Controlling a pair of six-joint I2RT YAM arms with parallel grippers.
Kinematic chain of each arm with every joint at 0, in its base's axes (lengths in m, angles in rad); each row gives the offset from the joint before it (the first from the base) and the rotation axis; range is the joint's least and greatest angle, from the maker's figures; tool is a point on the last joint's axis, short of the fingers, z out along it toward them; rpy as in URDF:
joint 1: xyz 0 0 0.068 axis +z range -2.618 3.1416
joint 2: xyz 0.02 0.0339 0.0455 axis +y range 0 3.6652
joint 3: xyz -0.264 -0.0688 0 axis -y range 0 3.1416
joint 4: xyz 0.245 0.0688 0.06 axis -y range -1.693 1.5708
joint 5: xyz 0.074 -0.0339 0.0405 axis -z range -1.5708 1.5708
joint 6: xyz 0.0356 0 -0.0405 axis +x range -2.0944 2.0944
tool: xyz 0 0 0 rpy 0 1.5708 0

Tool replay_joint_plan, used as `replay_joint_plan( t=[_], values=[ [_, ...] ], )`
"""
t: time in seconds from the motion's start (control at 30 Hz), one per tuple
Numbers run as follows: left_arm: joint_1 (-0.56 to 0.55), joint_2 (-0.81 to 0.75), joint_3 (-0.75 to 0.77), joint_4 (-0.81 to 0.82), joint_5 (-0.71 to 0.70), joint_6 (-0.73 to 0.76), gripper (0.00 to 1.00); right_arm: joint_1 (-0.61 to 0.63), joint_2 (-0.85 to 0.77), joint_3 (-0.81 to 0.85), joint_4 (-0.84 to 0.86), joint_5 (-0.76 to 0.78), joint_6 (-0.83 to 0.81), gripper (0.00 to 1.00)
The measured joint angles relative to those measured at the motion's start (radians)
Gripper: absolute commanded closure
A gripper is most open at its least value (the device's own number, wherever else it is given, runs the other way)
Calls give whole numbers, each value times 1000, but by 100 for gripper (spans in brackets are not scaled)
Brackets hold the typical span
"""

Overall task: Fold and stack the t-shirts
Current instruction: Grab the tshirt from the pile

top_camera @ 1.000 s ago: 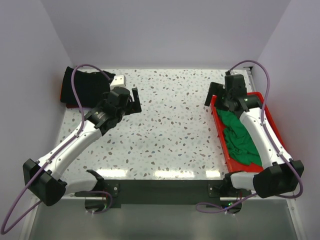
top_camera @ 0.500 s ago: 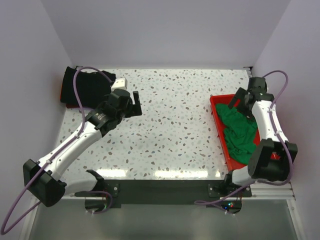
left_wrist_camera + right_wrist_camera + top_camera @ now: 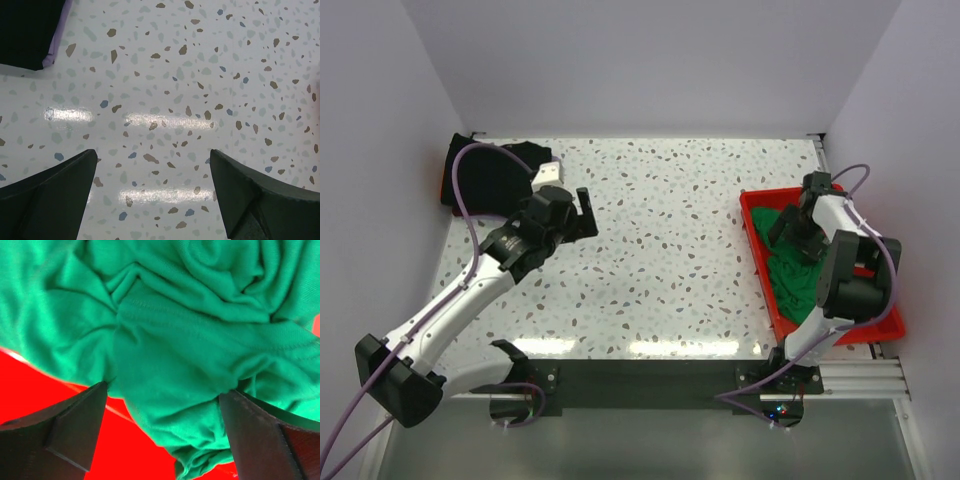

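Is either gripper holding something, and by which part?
Nothing is held. The right gripper is open around a fold of the green t-shirt; the left gripper open above the table.

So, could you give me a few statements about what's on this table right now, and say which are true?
1. The green shirt lies in the tray. True.
2. The left fingers grip a black shirt. False: they are open above the table, holding nothing.
3. The right fingers stand open on either side of a bunch of green cloth. True.
4. The green shirt is neatly folded. False: it is crumpled.
5. The black shirts lie at the table's far left corner. True.
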Motion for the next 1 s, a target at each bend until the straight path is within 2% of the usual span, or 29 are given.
replay_joint_plan(
  t=[0.07, 0.1, 0.13, 0.17, 0.2, 0.23, 0.47, 0.7, 0.8, 0.9, 1.0],
  values=[
    [0, -4, -3, -3, -3, -5, 0, -2, 26, -1, 1, 0, 2, 27],
    [0, -5, -3, -6, -3, -8, 0, -3, 36, -3, 1, 0, 2, 41],
    [0, -5, -3, -7, -4, -8, 0, -4, 42, -7, 3, 0, 5, 47],
    [0, -5, -3, -8, -4, -9, 0, -5, 42, -14, 3, 1, 4, 58],
    [0, -5, -3, -7, -4, -9, 0, -6, 42, -20, 2, 1, 0, 72],
    [0, -5, -3, -7, -4, -9, 0, -8, 40, -23, 1, -1, -2, 99],
    [0, -4, -3, -6, 9, -9, 0, -8, -39, -4, -68, -2, -24, 100],
    [0, 4, -3, 5, 34, -16, 0, -9, -219, 286, -209, 9, -79, 100],
    [0, 8, -3, 13, 42, -16, 0, -9, -321, 400, -188, -69, -82, 100],
    [0, 8, -3, 18, 48, -16, 0, -9, -386, 426, -138, -169, -43, 100],
    [0, 6, -5, 24, 56, -15, 0, -3, -430, 430, -20, -332, 45, 100]
  ],
)
